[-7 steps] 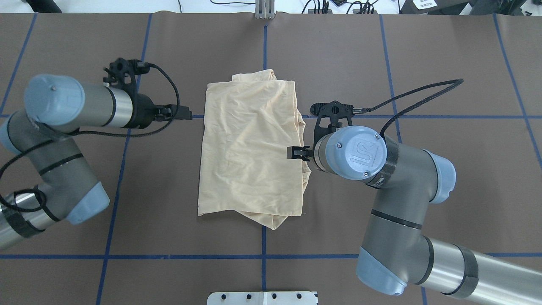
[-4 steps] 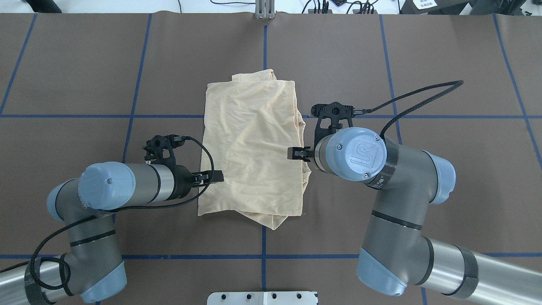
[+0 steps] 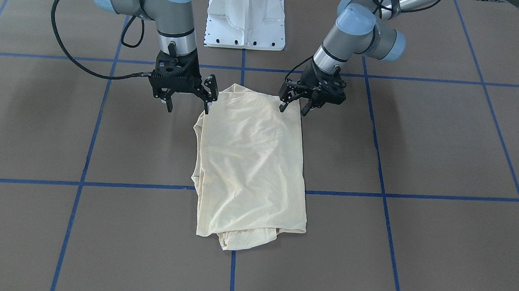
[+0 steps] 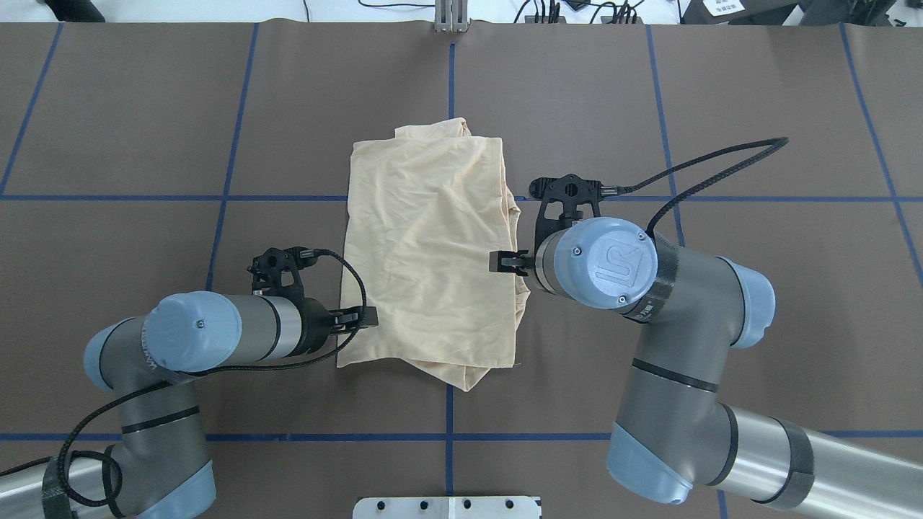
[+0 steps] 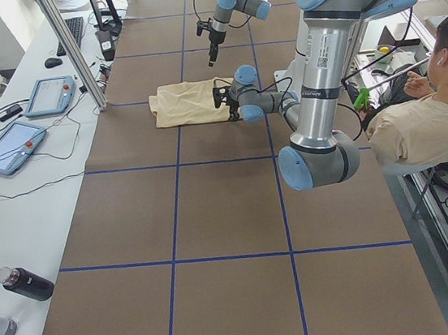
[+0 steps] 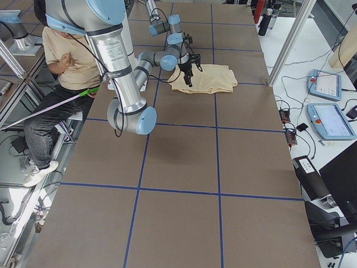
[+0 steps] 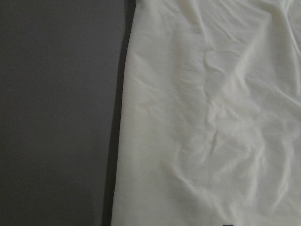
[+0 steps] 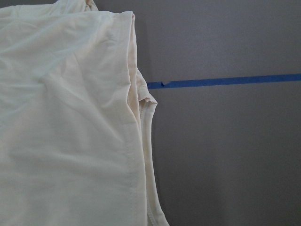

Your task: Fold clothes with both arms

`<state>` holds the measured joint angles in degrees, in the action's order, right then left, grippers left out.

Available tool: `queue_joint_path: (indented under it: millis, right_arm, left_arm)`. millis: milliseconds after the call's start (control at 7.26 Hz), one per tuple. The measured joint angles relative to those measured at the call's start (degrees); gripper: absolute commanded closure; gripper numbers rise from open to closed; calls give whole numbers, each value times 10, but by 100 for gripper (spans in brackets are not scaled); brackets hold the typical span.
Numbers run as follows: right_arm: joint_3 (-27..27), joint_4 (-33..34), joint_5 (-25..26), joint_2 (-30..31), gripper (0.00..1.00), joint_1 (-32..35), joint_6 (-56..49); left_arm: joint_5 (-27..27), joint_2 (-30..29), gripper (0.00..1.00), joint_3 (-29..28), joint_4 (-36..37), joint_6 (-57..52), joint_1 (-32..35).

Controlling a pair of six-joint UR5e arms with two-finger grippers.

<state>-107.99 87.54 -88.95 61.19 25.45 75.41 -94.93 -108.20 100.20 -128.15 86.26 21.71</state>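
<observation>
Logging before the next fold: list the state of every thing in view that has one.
shirt: folded into a rough rectangle, lying flat, wrinkled, not gripped.
left gripper: open, at the shirt's left edge, holding nothing.
right gripper: open, at the shirt's right edge, holding nothing.

Brown table (image 4: 108,108) taped blue; seated operator (image 5: 423,123); possibly a tablet (image 5: 10,146).
</observation>
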Motion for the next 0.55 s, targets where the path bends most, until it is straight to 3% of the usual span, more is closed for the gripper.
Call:
queue_joint_path:
  millis: [551]
  right_arm:
    - [0, 0, 0, 1, 0, 0, 0]
  left_arm:
    - [-4, 0, 23, 28, 64, 14, -15]
